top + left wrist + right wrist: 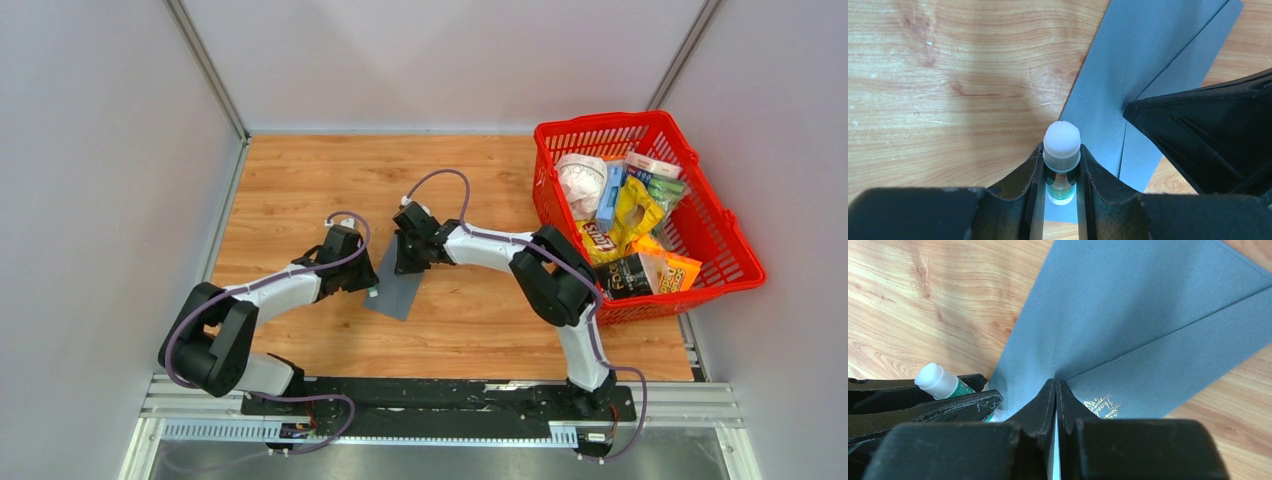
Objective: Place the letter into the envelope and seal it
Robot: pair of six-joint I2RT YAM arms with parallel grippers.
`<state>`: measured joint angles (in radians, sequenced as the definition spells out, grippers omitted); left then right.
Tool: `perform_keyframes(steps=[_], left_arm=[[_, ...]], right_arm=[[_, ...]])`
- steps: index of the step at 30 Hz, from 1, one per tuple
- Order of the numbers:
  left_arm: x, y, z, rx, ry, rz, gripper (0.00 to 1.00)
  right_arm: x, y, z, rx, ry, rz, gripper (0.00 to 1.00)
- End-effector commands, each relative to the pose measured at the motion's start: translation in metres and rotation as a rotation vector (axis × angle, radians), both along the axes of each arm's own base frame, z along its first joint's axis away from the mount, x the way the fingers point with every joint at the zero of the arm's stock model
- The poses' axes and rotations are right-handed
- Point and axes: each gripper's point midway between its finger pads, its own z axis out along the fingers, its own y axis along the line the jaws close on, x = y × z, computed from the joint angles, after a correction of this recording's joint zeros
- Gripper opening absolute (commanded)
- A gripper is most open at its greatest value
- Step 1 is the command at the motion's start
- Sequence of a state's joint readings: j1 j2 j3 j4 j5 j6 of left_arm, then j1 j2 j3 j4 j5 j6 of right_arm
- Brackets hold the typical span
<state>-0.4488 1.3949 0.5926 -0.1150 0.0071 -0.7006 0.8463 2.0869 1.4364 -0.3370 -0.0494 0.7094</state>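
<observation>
The dark grey envelope (398, 292) lies flat on the wooden table, its pointed flap (1168, 360) with gold lettering folded down over the body (1128, 305). My right gripper (1055, 382) is shut, its tips down on the envelope right at the flap's point; I cannot tell if paper is pinched. My left gripper (1062, 149) is shut on a glue stick (1062, 142) with a white cap and green label, held over the envelope's (1143, 60) left edge, close beside the right gripper (1208, 135). The letter shows in no view.
A red plastic basket (640, 125) full of snack packets stands at the table's right side. Grey walls close in the left, back and right. The left gripper's fingers (948, 405) sit close to the right gripper in the right wrist view.
</observation>
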Motion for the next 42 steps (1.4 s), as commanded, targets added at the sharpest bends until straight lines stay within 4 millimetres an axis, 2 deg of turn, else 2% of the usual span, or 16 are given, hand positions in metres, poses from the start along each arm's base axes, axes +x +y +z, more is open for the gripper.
perform_keyframes(steps=[1, 8, 13, 16, 22, 24, 28, 31, 36, 39, 42], left_arm=[[-0.021, 0.008, -0.016, 0.048, 0.094, -0.02, 0.0], [-0.02, 0.009, -0.016, 0.051, 0.096, -0.021, 0.0], [-0.018, 0.002, -0.012, 0.023, 0.086, -0.041, 0.0], [-0.013, -0.008, 0.001, -0.022, 0.057, -0.067, 0.0], [0.003, -0.034, 0.044, -0.161, -0.067, -0.129, 0.0], [0.004, -0.039, 0.041, -0.171, -0.049, -0.144, 0.0], [0.0, -0.04, 0.014, -0.148, 0.01, -0.139, 0.0], [-0.001, -0.041, 0.003, -0.125, 0.022, -0.134, 0.0], [-0.009, -0.027, -0.017, -0.022, 0.112, -0.091, 0.0], [-0.01, -0.02, -0.021, 0.019, 0.135, -0.073, 0.0], [-0.014, -0.017, -0.022, 0.031, 0.151, -0.066, 0.0]], right_arm=[[-0.007, -0.045, -0.032, -0.135, 0.082, -0.039, 0.05], [0.007, -0.058, -0.031, -0.129, 0.087, -0.076, 0.05], [0.004, -0.054, -0.031, -0.106, 0.099, -0.06, 0.05], [0.001, -0.053, -0.036, -0.106, 0.11, -0.058, 0.04], [-0.009, -0.05, -0.041, -0.107, 0.126, -0.041, 0.04], [-0.009, -0.048, -0.039, -0.1, 0.127, -0.041, 0.04], [-0.008, -0.048, -0.036, -0.098, 0.121, -0.039, 0.04], [-0.007, -0.047, -0.031, -0.094, 0.113, -0.032, 0.04], [-0.007, -0.047, -0.023, -0.085, 0.093, -0.011, 0.06], [-0.005, -0.045, -0.012, -0.052, 0.069, 0.008, 0.11], [0.0, -0.039, 0.007, 0.004, 0.028, 0.037, 0.16]])
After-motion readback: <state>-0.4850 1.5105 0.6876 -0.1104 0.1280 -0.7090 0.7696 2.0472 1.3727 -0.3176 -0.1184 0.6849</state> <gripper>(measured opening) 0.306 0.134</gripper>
